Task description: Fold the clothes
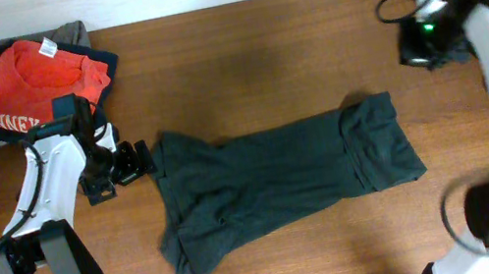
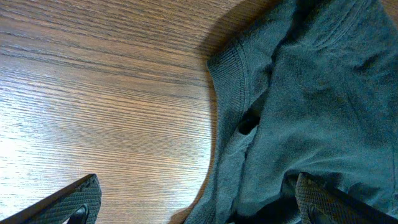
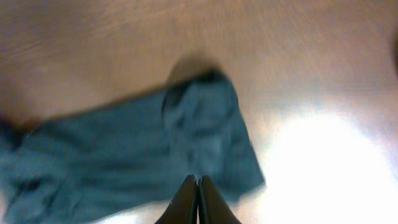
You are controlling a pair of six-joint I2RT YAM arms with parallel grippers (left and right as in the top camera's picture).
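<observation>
One dark charcoal T-shirt [image 1: 281, 176] lies flat across the middle of the brown wooden table [image 1: 238, 38], narrowed to a long strip with its right end doubled over. My left gripper [image 1: 132, 162] sits at the shirt's left end, jaws spread as wide as they go and holding nothing. In its wrist view one finger hangs over bare wood and the other over cloth, with the ribbed collar edge [image 2: 227, 68] ahead of them. My right gripper [image 3: 198, 200] is pressed shut and empty, raised off the table near the far right.

I judge the step to be taking that left end and folding it over. I'd slide the lower finger under the collar edge, pinch every layer, lift low and carry it straight along the strip so nothing skews.

Counting: one shirt spread out, and three stacked pieces at the far left corner: a red-orange shirt [image 1: 35, 77] on a navy garment [image 1: 108, 65] on a grey garment [image 1: 68, 32]. There are two arms and two grippers.
</observation>
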